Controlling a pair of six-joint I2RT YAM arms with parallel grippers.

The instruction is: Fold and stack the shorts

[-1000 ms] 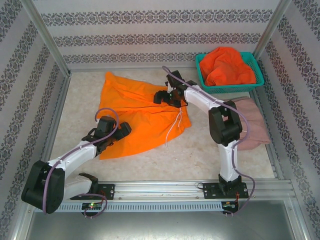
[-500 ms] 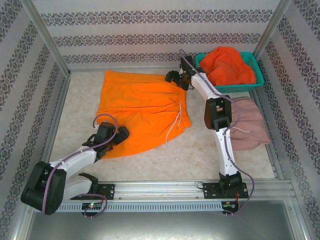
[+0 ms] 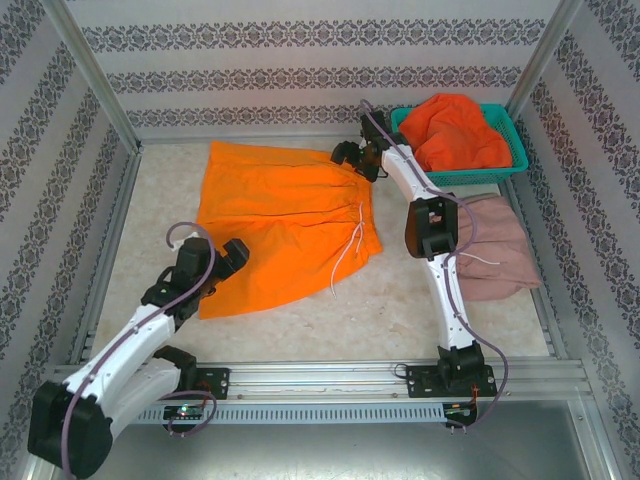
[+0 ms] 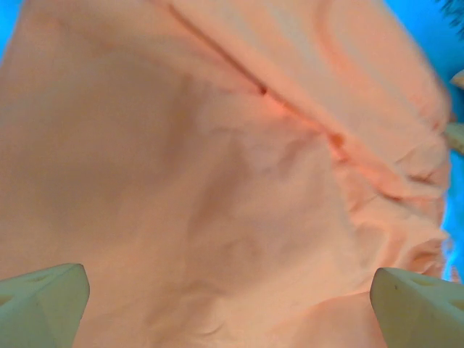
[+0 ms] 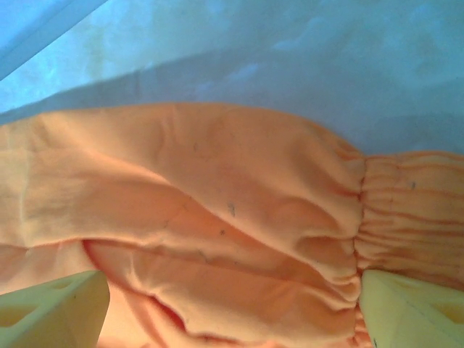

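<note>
Left arm has risen a little since half a second ago, and the left tool [image 3: 232, 258] now sits at the near-left hem of the orange shorts [image 3: 285, 225]; the right arm has hardly shifted. These shorts lie spread flat in the middle of the surface [image 3: 400, 300], their white drawstring [image 3: 350, 250] trailing off the near edge. The right tool [image 3: 340, 157] rests at their far right corner. The left wrist view shows a seam running across close cloth, with the tool's fingers spread wide, released. The right wrist view shows the gathered waistband [image 5: 406, 210] and pale surface beyond it, its fingers likewise released. The pink shorts [image 3: 505, 255] lie folded at the right. The red-orange shorts [image 3: 455, 130] fill the teal basket [image 3: 465, 177] in the far right corner. Patterned wallpaper [image 3: 300, 75] lines the walls.
</note>
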